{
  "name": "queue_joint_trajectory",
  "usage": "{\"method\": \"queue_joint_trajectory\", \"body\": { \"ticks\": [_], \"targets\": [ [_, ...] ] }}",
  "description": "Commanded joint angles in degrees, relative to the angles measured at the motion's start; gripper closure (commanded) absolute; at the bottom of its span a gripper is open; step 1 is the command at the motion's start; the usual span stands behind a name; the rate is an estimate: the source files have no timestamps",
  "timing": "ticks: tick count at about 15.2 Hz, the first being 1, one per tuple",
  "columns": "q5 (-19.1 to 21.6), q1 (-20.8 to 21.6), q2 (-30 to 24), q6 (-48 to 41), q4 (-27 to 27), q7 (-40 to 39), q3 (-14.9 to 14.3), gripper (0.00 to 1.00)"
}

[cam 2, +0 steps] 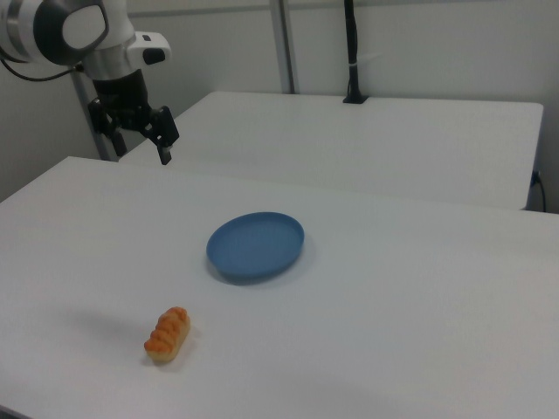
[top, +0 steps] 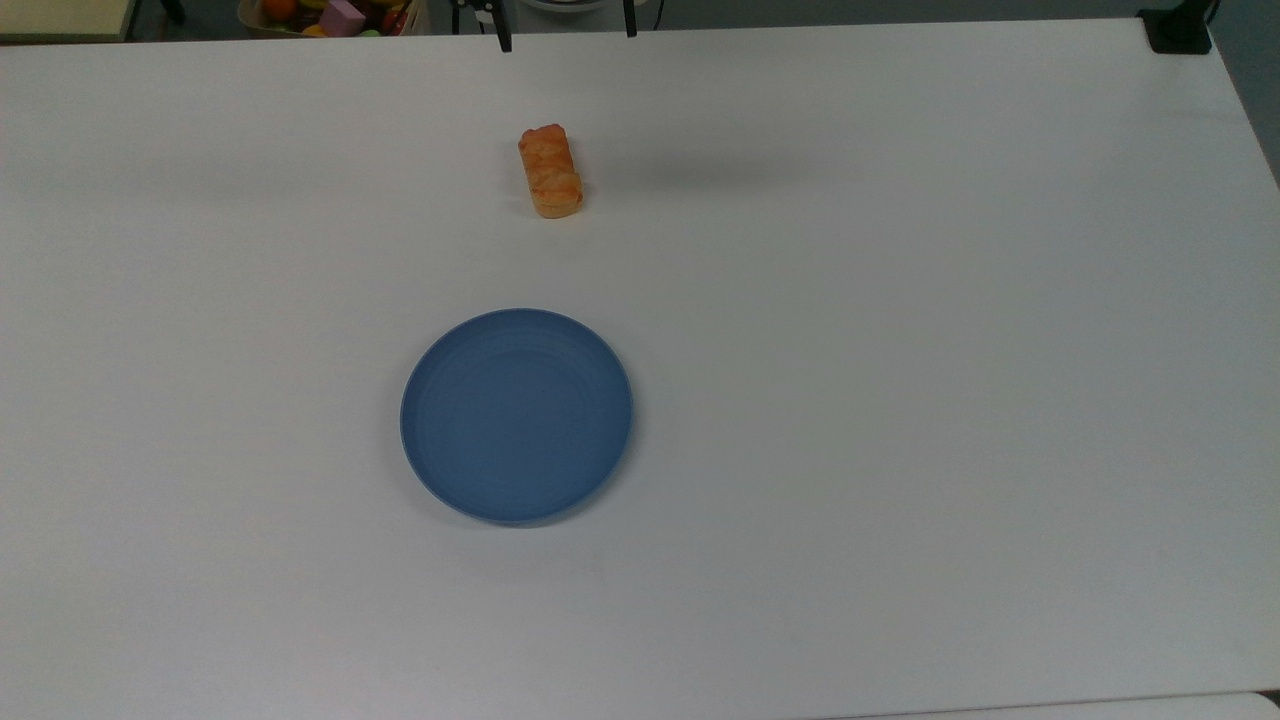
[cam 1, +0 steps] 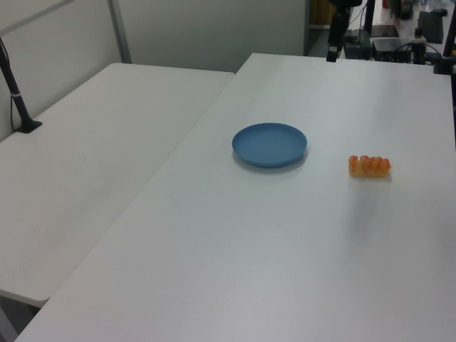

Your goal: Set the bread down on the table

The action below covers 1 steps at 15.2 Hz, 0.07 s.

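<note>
The bread (top: 550, 170) lies flat on the white table (top: 900, 350) in the top view, toward the far edge and well apart from the blue plate (top: 516, 416), which sits nearer the camera and holds nothing. Two dark fingertips (top: 505, 40) of the hand (top: 565, 30) poke in at the top view's upper edge, set wide apart, with a bin of coloured toys (top: 335, 15) past the table on the top view's left.

In the left view the bread (cam 1: 369, 166) rests on the table (cam 1: 249, 249) to the left view's right of the plate (cam 1: 269, 144), near it but not touching. One dark finger (cam 1: 332, 53) of the hand hangs over the table's far edge.

In the right view the bread (cam 2: 168, 334) lies on the table (cam 2: 419, 332) in the foreground, with the plate (cam 2: 256, 245) beyond it. The hand (cam 2: 140, 140) hangs high over the far corner at the right view's left, spread and holding nothing, under the white arm (cam 2: 74, 30).
</note>
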Motion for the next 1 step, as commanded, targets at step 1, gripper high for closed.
{"method": "queue_joint_trajectory", "body": {
  "ticks": [1],
  "targets": [
    [1.3,1.4,-0.9,1.3,-1.3,-1.4,-1.2,0.0]
  ]
}}
